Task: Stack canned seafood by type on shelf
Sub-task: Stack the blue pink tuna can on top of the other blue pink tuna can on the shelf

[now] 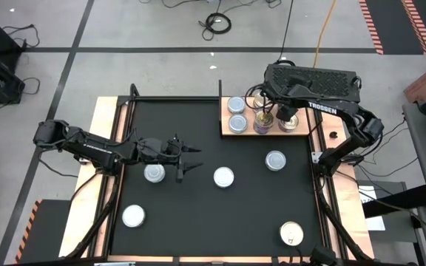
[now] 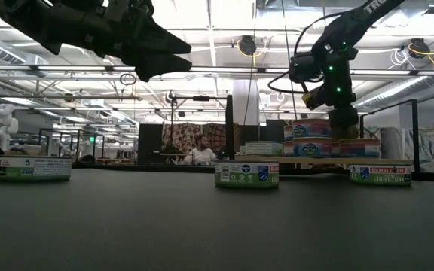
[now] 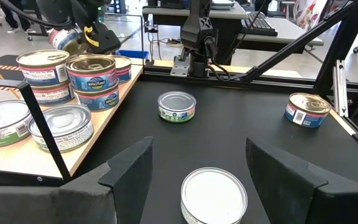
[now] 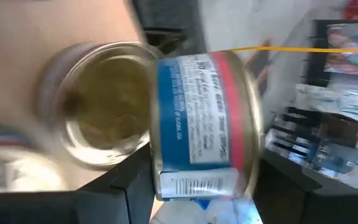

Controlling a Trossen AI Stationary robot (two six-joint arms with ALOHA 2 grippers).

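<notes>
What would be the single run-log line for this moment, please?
right gripper: over shelf, shut on tilted tin | left gripper: open, above mat | loose tins on mat: five

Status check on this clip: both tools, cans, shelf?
Right tool shut on a red-and-blue can, over the shelf. Left tool open, over the mat near a silver-topped can. Five cans loose on the mat.

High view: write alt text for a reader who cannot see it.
From above, the right end effector holds a can over the tins on the wooden shelf at the far right of a black mat. The open left end effector hovers beside a silver-topped can; four more cans lie scattered on the mat.
</notes>
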